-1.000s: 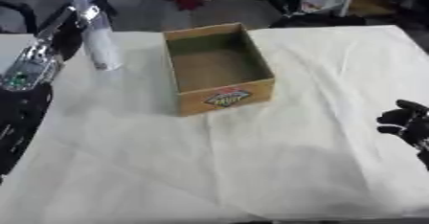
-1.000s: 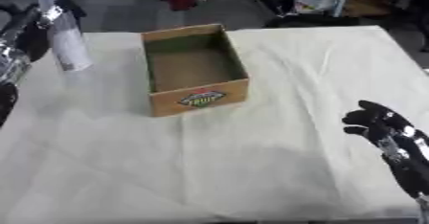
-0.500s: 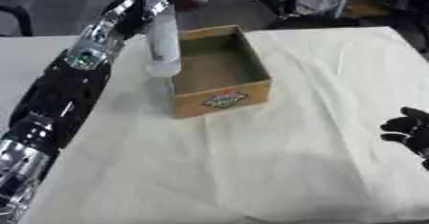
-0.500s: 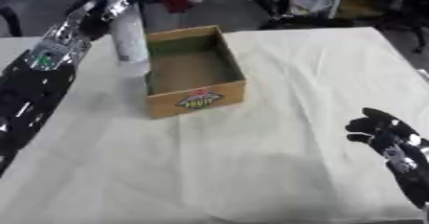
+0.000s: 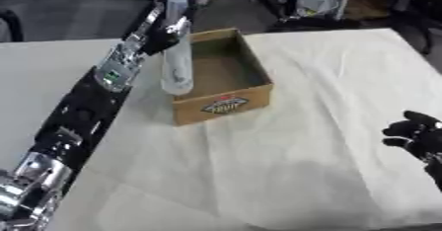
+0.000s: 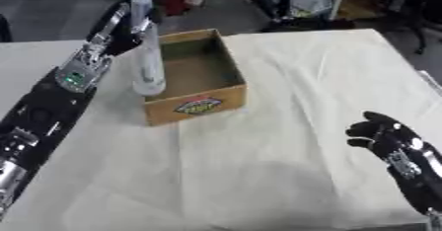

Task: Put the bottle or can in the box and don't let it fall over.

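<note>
A long black and silver robot arm reaches in from the lower left corner across a table covered in a cream cloth (image 5: 285,166). Its left hand (image 5: 160,35) is curled round a tall, slim, pale translucent plastic bottle (image 5: 177,62), gripping it about halfway up. The bottle is upright, its cap end reaching up past the table's far edge in the view. Its base hangs at the left wall of an open brown cardboard box (image 5: 226,89), level with that wall's rim; whether it is just inside or just outside the wall cannot be told. The box sits left of centre near the far edge of the table, turned slightly askew, with a printed label (image 5: 224,105) on its near wall and nothing visible on its floor. Near the table's right edge, toward the near corner, the black right hand (image 6: 384,136) rests with its fingers partly bent and holding nothing.
</note>
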{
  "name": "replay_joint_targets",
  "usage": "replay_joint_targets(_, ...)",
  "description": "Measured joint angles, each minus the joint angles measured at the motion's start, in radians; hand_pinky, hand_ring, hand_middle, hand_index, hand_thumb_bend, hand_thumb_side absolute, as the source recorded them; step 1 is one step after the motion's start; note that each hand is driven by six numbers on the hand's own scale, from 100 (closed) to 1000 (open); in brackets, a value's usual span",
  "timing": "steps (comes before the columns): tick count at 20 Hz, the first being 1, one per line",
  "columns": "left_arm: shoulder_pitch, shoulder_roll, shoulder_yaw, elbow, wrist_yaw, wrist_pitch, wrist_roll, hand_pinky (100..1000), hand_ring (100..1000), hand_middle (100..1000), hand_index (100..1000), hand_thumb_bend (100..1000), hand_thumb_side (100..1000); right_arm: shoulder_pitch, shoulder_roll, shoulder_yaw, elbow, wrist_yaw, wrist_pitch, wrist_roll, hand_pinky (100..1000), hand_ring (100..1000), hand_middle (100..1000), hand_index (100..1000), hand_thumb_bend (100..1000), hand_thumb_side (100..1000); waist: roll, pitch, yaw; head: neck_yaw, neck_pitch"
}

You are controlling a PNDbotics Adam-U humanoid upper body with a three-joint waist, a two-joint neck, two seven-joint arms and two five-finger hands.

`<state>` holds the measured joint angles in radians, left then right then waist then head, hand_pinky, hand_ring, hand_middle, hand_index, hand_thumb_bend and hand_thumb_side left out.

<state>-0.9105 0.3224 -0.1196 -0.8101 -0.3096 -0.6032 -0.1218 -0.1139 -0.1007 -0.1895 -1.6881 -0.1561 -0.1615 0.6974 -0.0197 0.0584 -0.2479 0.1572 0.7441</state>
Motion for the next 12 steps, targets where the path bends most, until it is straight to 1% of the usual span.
replay_joint_targets(2, 0.007, -0.011, 0.000, 0.016, -0.055, -0.011, -0.013, 870, 989, 906, 1000, 176, 992, 0.000, 0.000, 0.000, 0.000, -0.001, 0.000, 0.000, 784, 798, 723, 881, 100, 580, 0.000, 0.002, 0.000, 0.000, 0.000)
replay_joint_targets(3, 0.010, -0.016, 0.000, 0.024, -0.068, -0.017, -0.025, 871, 995, 911, 1000, 183, 1000, 0.000, 0.000, 0.000, 0.000, -0.002, 0.000, 0.000, 784, 798, 723, 880, 100, 580, 0.000, 0.004, 0.000, 0.000, 0.000)
replay_joint_targets(6, 0.016, -0.024, 0.000, 0.038, -0.063, -0.019, -0.064, 857, 998, 911, 1000, 213, 1000, 0.000, 0.000, 0.000, 0.000, -0.002, 0.001, 0.001, 784, 798, 723, 879, 100, 580, 0.000, 0.004, 0.001, -0.002, 0.000)
replay_joint_targets(7, 0.019, -0.024, 0.001, 0.039, -0.047, -0.013, -0.077, 847, 995, 903, 1000, 207, 1000, 0.000, 0.000, 0.000, 0.000, -0.002, 0.001, 0.001, 784, 798, 723, 879, 100, 580, 0.000, 0.004, 0.002, -0.002, -0.001)
replay_joint_targets(8, 0.024, -0.024, 0.001, 0.037, -0.020, -0.003, -0.092, 837, 993, 896, 1000, 196, 992, 0.000, 0.000, 0.000, 0.000, -0.002, 0.001, 0.000, 784, 798, 722, 879, 100, 580, 0.000, 0.004, 0.006, -0.004, -0.002)
replay_joint_targets(10, 0.046, -0.019, 0.000, 0.008, 0.070, 0.028, -0.133, 818, 975, 874, 1000, 163, 942, 0.000, 0.000, -0.001, 0.000, -0.002, 0.001, 0.000, 784, 797, 722, 879, 100, 583, 0.002, 0.004, 0.017, -0.009, -0.005)
replay_joint_targets(12, 0.088, 0.006, -0.008, -0.074, 0.202, 0.074, -0.186, 801, 959, 859, 1000, 122, 880, 0.001, 0.000, -0.005, 0.000, -0.002, 0.002, -0.002, 784, 798, 722, 879, 100, 582, 0.006, 0.004, 0.031, -0.017, -0.007)
